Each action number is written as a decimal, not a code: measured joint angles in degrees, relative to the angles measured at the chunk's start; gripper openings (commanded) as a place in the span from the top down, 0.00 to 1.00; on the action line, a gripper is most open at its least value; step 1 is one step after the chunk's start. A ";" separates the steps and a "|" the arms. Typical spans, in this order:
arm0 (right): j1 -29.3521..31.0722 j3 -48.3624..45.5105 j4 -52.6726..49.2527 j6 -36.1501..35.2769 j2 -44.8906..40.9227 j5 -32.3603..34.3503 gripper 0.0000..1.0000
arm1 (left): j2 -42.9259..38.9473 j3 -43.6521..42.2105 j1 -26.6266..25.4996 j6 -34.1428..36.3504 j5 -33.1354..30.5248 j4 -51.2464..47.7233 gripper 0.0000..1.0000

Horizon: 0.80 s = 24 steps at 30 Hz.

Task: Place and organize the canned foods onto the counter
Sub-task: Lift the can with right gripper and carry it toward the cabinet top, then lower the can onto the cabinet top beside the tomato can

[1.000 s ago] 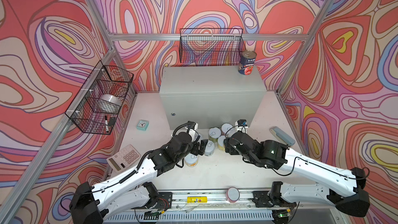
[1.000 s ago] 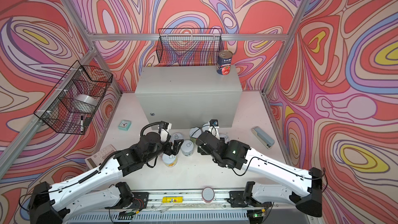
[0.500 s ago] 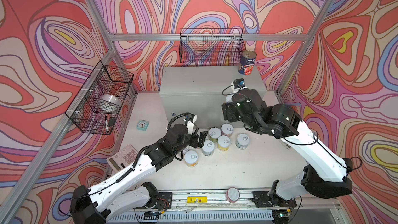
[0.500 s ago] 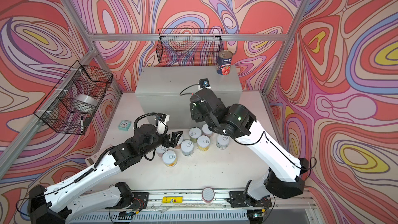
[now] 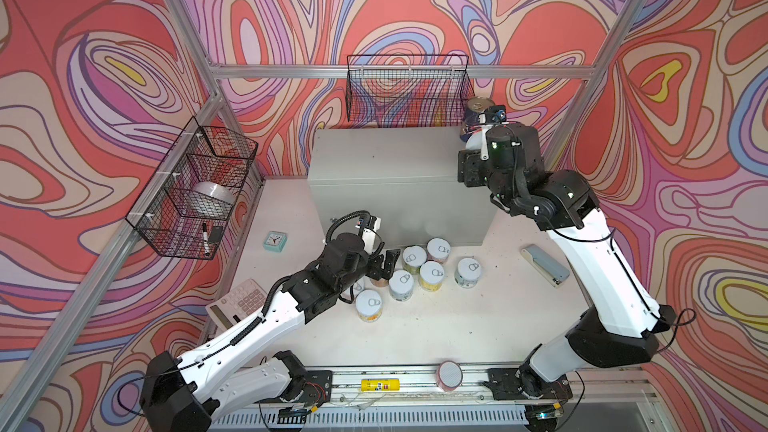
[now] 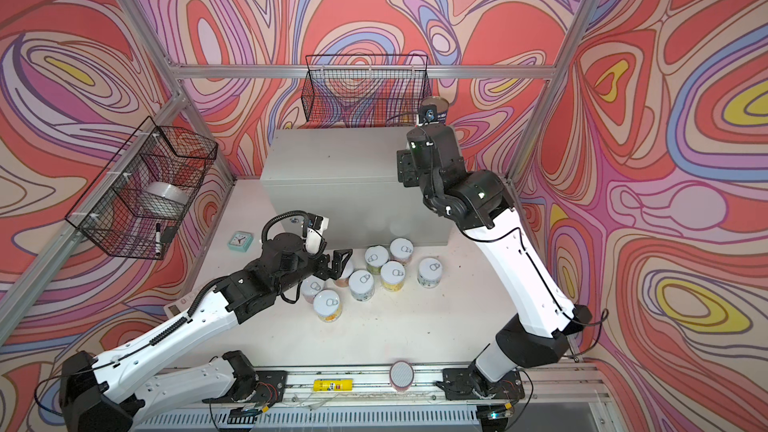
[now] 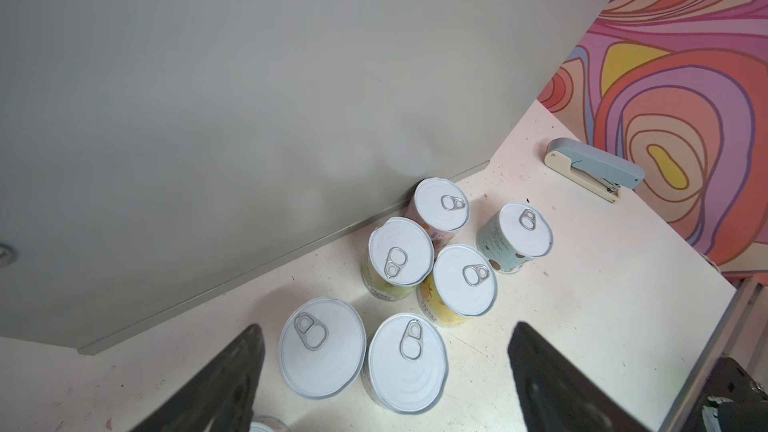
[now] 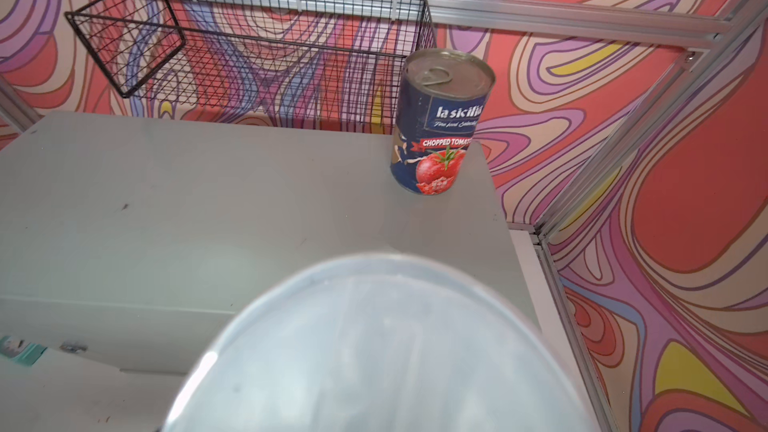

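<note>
Swirl-patterned walls in red, pink and lilac close round a white desk framed by aluminium bars. At the back of the desk stands a grey cabinet, with a blue can upright on its top at the far right corner. One wire basket hangs on the back wall just behind the cabinet. A side basket on the left wall holds a grey roll and a marker. Eight cans stand upright in a loose cluster on the desk before the cabinet's front, two of them partly hidden by the left arm. The left tool hangs over the left side of the cluster, fingers wide apart and holding nothing. The right tool is over the cabinet's right end, closed on a raised can whose pale lid fills the lower wrist view; its fingers are out of sight there. A clock, calculator and stapler lie on the desk
</note>
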 measured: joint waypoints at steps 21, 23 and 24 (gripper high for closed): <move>-14.08 0.85 5.88 3.98 9.79 -12.11 1.00 | 7.48 5.05 1.01 1.73 2.43 0.94 0.07; -14.47 2.67 4.87 4.24 10.47 -12.11 1.00 | 7.61 5.05 1.07 1.70 2.43 1.31 0.07; -14.62 3.87 4.39 4.31 10.91 -12.09 1.00 | 7.65 5.05 1.09 1.68 2.45 1.49 0.06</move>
